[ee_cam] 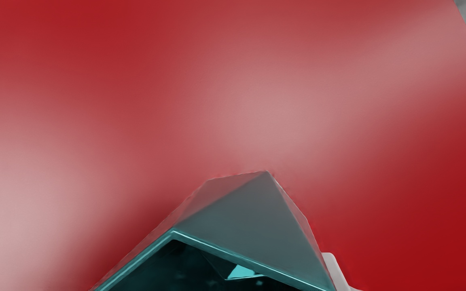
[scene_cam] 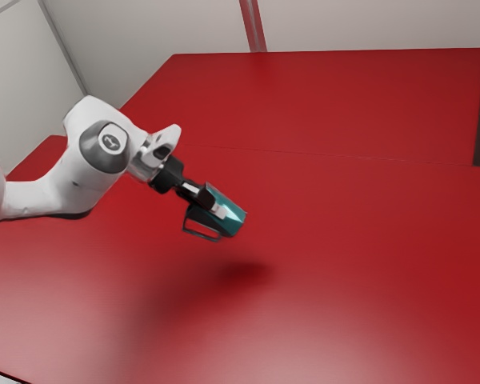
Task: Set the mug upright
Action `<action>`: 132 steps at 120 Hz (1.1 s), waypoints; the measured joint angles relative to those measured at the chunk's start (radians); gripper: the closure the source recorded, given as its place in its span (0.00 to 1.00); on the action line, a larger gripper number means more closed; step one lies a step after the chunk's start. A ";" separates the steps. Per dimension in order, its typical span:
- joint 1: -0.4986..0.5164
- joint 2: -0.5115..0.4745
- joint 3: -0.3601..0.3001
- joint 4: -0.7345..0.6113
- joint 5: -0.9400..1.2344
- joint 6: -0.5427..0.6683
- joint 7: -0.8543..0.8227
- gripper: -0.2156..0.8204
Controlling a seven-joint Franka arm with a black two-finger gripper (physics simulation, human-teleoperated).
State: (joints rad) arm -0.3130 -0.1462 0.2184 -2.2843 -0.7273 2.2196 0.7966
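Observation:
My gripper (scene_cam: 217,206) is in the air above the table in the exterior view, shut on the teal mug (scene_cam: 233,222). The mug hangs tilted off the tabletop, its dark looped handle on the lower side, toward the exterior view's left. In the wrist view the angular mug (ee_cam: 249,226) has its rim and dark inside facing my hand. A pale fingertip (ee_cam: 333,268) of the gripper lies against one side of it; the other finger is hidden there.
The red table (scene_cam: 368,264) extends beneath and around the arm, with the mug's soft shadow on it. Behind it is another red surface (scene_cam: 328,100), with pale walls beyond.

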 joint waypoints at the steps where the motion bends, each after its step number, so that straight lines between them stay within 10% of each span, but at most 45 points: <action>1: 0.001 -0.002 0.000 0.001 0.022 0.001 -0.007 0.97; 46: 0.036 0.007 0.012 0.026 0.635 -0.048 -0.253 0.97; 132: 0.059 0.198 0.045 0.074 0.736 0.041 -0.405 0.97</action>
State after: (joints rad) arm -0.2537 0.0515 0.2634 -2.2101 0.0089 2.2611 0.3913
